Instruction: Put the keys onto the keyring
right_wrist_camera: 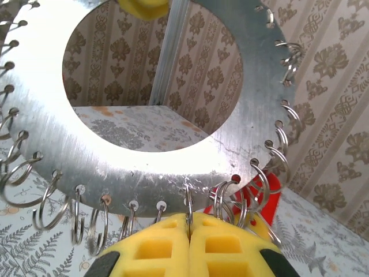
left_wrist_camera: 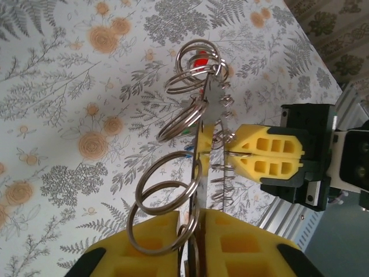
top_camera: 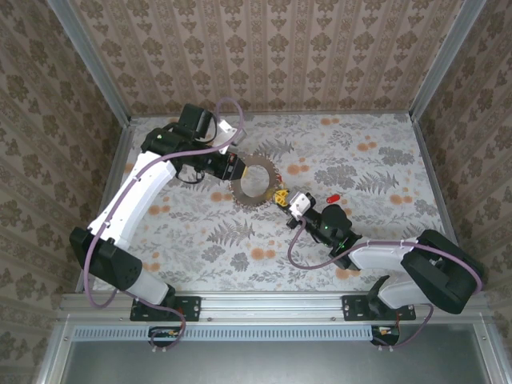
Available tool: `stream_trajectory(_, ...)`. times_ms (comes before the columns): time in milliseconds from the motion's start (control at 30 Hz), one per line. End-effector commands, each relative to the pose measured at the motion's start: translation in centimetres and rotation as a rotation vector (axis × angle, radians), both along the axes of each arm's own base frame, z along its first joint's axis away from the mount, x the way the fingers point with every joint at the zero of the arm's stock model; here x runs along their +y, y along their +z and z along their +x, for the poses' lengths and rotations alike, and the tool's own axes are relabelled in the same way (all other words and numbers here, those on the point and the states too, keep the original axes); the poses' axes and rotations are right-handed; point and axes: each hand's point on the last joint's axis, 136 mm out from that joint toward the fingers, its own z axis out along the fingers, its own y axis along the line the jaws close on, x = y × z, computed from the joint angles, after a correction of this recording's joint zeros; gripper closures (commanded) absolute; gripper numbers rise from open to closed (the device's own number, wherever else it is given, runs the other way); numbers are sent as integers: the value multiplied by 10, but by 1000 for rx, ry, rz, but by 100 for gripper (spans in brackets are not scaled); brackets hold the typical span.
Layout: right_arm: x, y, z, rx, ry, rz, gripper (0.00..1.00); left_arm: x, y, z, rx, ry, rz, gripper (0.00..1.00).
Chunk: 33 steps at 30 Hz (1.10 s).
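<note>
Seen from above, the keyring [top_camera: 244, 192] is held up over the middle of the table [top_camera: 384, 240], between the two arms. The right wrist view shows its flat, holed face fringed with split rings [right_wrist_camera: 75, 214], and the right gripper [right_wrist_camera: 189, 242] is pinched shut on its lower rim. The left wrist view shows it edge-on between the left gripper [left_wrist_camera: 193, 242] pads, where I cannot tell if they clamp it, with a red tag [left_wrist_camera: 200, 60] beyond.

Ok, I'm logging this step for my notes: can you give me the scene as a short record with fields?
keyring: flat metal ring, held between both grippers
small rings: hang through holes round its rim
left gripper: rim between its pads
right gripper: shut on the opposite rim
red item: on the table beyond the right gripper, too small to identify
</note>
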Motion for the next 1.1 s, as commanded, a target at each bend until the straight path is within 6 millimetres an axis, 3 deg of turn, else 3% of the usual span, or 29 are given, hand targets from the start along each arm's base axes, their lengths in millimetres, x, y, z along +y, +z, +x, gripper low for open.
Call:
stream_trajectory(0, 2, 47, -5, -53, 56, 122, 100, 7, -12, 5, 30, 72, -6, 78)
stream_trajectory(67, 2, 46, -6, -16, 75, 117, 100, 8, -21, 9, 43, 100, -9, 70)
stream_trajectory(267, 0, 40, -9, 68, 124, 95, 100, 12, -47, 21, 71, 174, -13, 64)
stream_trajectory(433, 1, 31, -10, 172, 170, 70, 100, 13, -68, 26, 100, 215, -4, 52)
stream_trajectory(733, -1, 5, -14, 361, 218, -34, 100, 32, -96, 39, 124, 320, 16, 46)
stream_trajectory(867, -1, -10, -18, 407, 238, -115, 100, 28, -92, 38, 87, 305, -33, 47)
stream_trajectory(1067, -2, -21, -28, 412, 301, -260, 100, 15, -53, 33, -158, 220, -219, 49)
